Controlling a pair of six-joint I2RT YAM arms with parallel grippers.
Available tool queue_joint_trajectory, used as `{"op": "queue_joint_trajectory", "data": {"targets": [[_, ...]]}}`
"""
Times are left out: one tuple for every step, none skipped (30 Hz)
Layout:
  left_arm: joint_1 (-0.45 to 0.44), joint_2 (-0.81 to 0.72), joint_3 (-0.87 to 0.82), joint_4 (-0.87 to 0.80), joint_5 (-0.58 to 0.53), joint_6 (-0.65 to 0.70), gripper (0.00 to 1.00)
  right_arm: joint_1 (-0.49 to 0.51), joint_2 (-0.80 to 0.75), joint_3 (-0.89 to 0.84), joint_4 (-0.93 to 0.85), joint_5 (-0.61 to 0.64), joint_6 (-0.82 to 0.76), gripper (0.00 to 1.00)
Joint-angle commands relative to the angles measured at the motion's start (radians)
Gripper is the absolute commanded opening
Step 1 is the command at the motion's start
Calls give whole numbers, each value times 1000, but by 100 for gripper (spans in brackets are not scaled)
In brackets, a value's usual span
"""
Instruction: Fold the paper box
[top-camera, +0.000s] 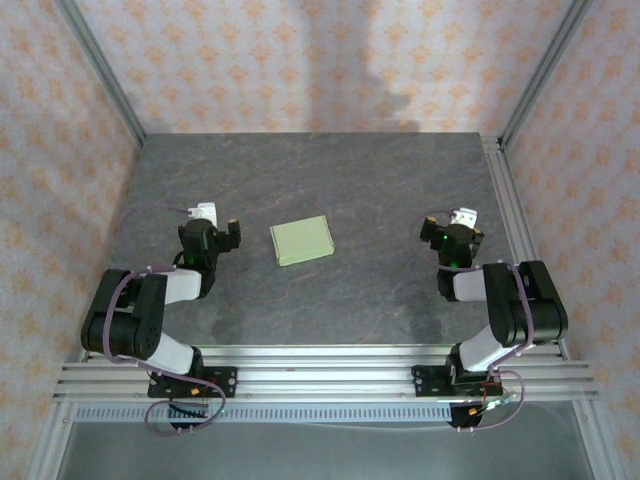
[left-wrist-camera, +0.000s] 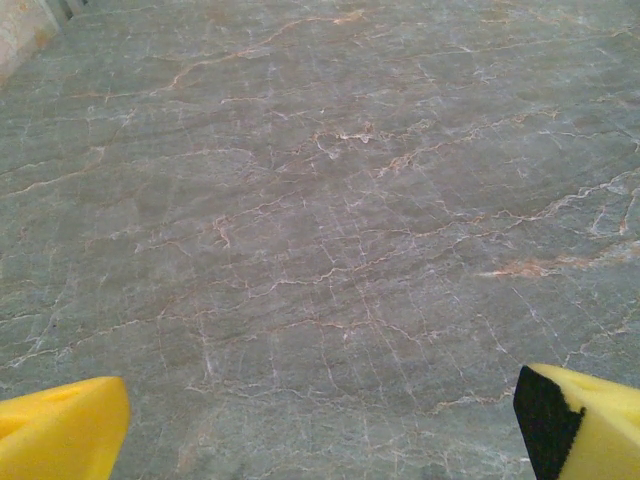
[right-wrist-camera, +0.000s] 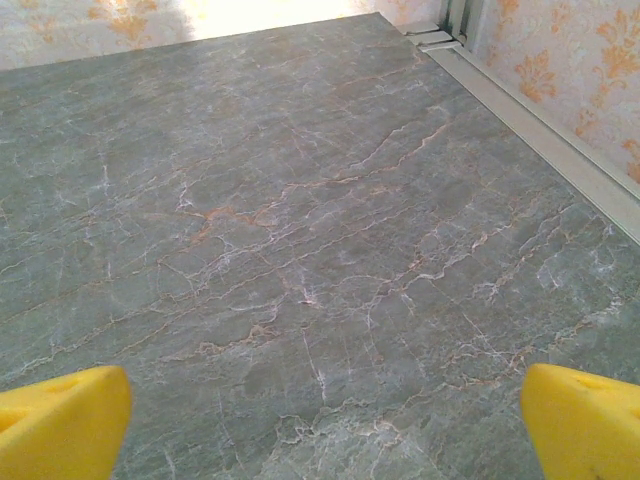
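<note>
The paper box (top-camera: 302, 241) lies flat, long axis nearly left-right; left tool (left-wrist-camera: 320, 435) and right tool (right-wrist-camera: 325, 425) gape open.

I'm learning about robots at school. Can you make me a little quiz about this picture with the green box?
1. True or false: the paper box lies flat on the table, and no pincer touches it.
2. The left pincer is: A open, B shut on the box, C shut on nothing.
3. Fill in: the right pincer has pads coloured ____.
Key: 1 true; 2 A; 3 yellow.
</note>
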Motion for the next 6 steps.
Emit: {"op": "queue_joint_trajectory", "data": {"targets": [[0, 2, 10, 36, -25, 12, 100, -5, 3, 15, 35, 18, 17, 99], [1, 2, 10, 36, -25, 13, 100, -4, 3, 15, 35, 18, 16, 99], [1, 3, 10, 36, -25, 14, 100, -5, 3, 16, 35, 18, 17, 99], [1, 3, 10, 36, -25, 14, 100, -5, 3, 15, 35, 18, 18, 99], [1, 2, 10, 37, -25, 14, 100, -5, 3, 15, 35, 18, 17, 99], [1, 2, 10, 36, -25, 12, 100, -5, 4, 16, 35, 18, 17, 99]]}}
